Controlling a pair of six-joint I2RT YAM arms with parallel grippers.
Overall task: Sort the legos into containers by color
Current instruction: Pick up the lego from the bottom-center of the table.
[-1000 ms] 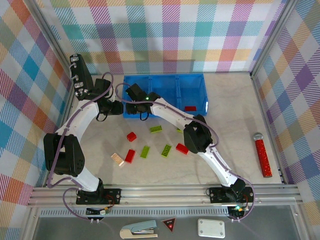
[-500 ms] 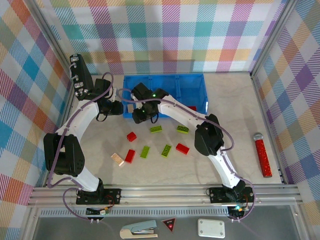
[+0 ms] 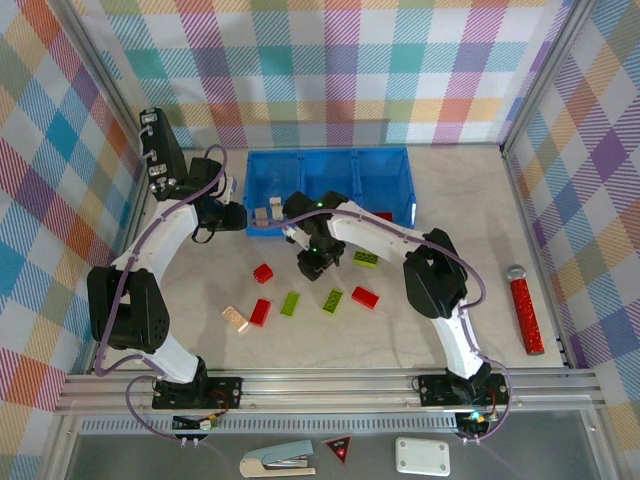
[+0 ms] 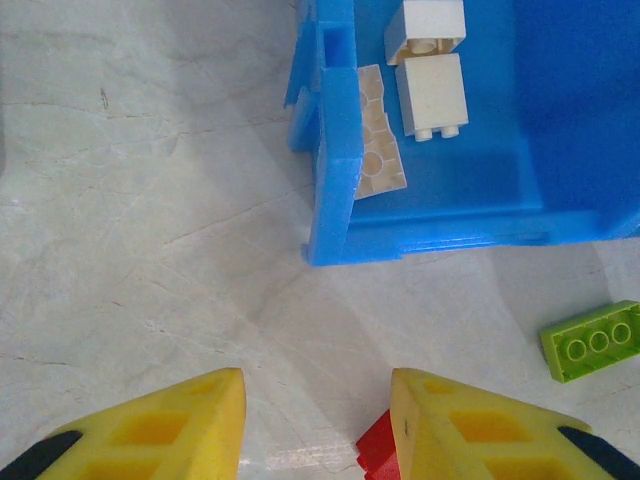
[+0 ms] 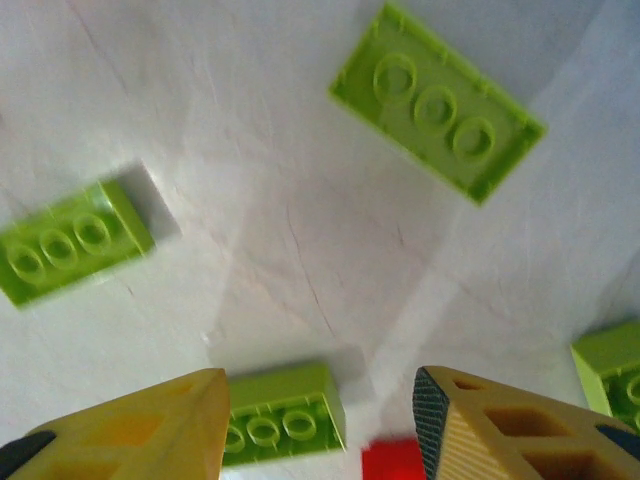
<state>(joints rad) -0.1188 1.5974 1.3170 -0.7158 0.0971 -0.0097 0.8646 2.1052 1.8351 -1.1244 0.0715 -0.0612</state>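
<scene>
The blue tray (image 3: 385, 165) of containers stands at the back; its left compartment (image 4: 560, 130) holds cream legos (image 3: 265, 212) (image 4: 431, 94), its right one a red lego (image 3: 381, 216). Red legos (image 3: 263, 273), green legos (image 3: 332, 300) and one cream lego (image 3: 235, 319) lie loose on the table. My right gripper (image 3: 315, 258) (image 5: 320, 385) hangs open above the loose green legos; one green lego (image 5: 280, 410) lies below, close to its left finger. My left gripper (image 3: 228, 215) (image 4: 318, 425) is open over bare table beside the tray's left corner, with a red lego (image 4: 375, 450) at its right finger.
A long red glittery stick (image 3: 524, 310) lies at the far right. The checked walls close in the table on three sides. A further green lego (image 4: 592, 340) lies just in front of the tray.
My right gripper has moved from over the tray's left compartment down to the loose green legos and has opened a little. The left arm has not moved.
</scene>
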